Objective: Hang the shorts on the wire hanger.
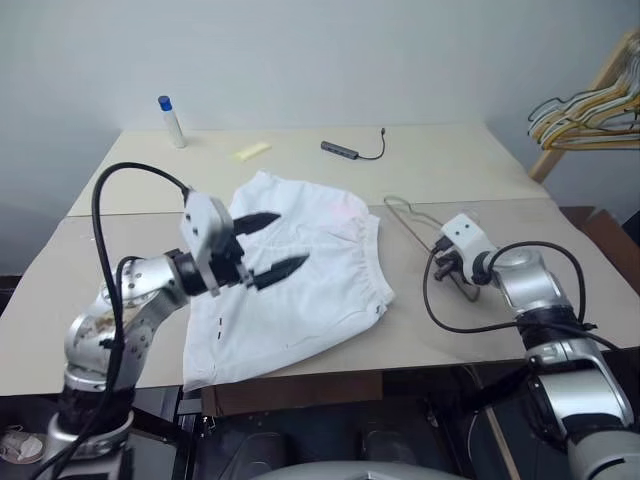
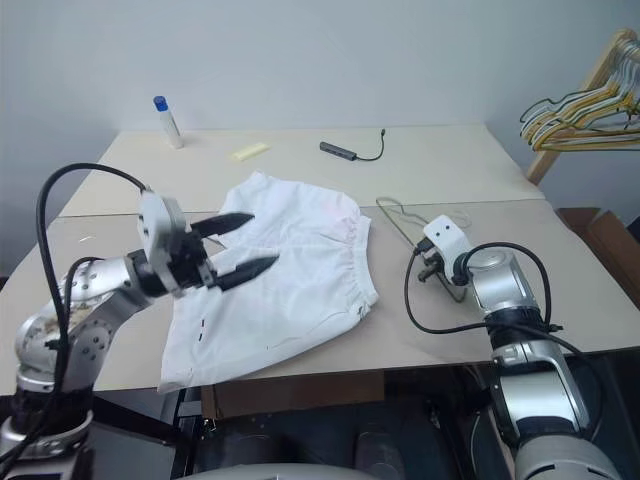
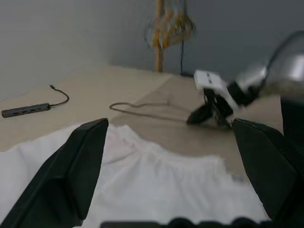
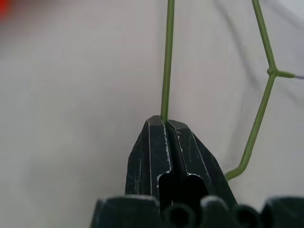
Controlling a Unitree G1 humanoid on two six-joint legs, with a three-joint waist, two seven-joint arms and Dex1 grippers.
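Shorts [image 1: 300,265] lie spread flat near the middle of the beige tabletop [image 1: 470,170], white cloth with the gathered waistband turned toward my right side. My left gripper [image 1: 268,245] hovers above them, its 2 black fingers [image 1: 255,221] spread wide with nothing between them; from the left wrist view I see white cloth below and between those fingers, apart from them as far as I can tell.

Just beside the waistband, on bare tabletop, sits the wire hanger [image 1: 408,222], thin and olive-grey, its hook end toward the far side. My right gripper [image 4: 166,123] has its jaws pinched tight on 1 straight run of that wire; the right wrist view shows the green wire coming straight out from between the closed tips, with a notched bend of the hanger next to it. From the head views I cannot tell whether the hanger's near end is off the tabletop.

At the far edge I see a small bottle with a blue cap [image 1: 171,120], a yellow scrap [image 1: 251,151] and a dark cable adapter [image 1: 345,150]. Off the tabletop's far right corner, a bunch of yellow and dark hangers [image 1: 590,115] hangs on a wooden stand [image 1: 590,95].
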